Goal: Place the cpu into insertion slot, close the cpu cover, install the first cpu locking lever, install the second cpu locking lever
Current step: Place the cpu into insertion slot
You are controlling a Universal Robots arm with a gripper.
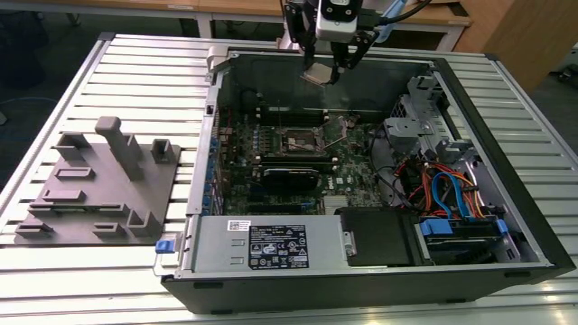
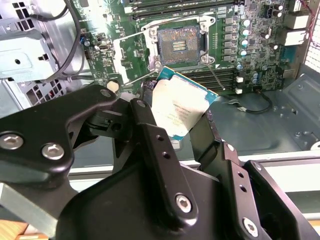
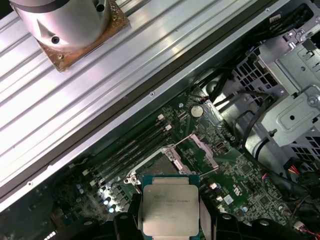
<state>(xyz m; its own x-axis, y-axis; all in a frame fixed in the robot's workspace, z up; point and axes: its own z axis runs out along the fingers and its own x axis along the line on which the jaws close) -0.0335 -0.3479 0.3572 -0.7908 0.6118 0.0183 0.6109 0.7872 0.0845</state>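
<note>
My gripper (image 1: 331, 68) is shut on the cpu (image 1: 317, 74), a small square chip with a silver-grey top, and holds it tilted above the back of the open computer case. In both wrist views the black fingers (image 2: 145, 127) clamp two opposite edges of the cpu (image 2: 179, 107) (image 3: 169, 209). The insertion slot (image 1: 301, 141) (image 2: 180, 46) lies open on the green motherboard, below and ahead of the chip. In the first wrist view the chip hides part of the slot (image 3: 159, 167). The cpu cover (image 3: 203, 149) stands swung open beside it. A thin wire lever (image 2: 136, 78) sticks up near the socket.
A grey fixture plate (image 1: 99, 183) with upright blocks lies on the slatted table at the exterior view's left. Inside the case are memory slots (image 2: 220, 76), a black card (image 1: 289, 177), a metal drive cage (image 1: 420, 122), loose cables (image 1: 442, 189) and the power supply (image 1: 262, 244).
</note>
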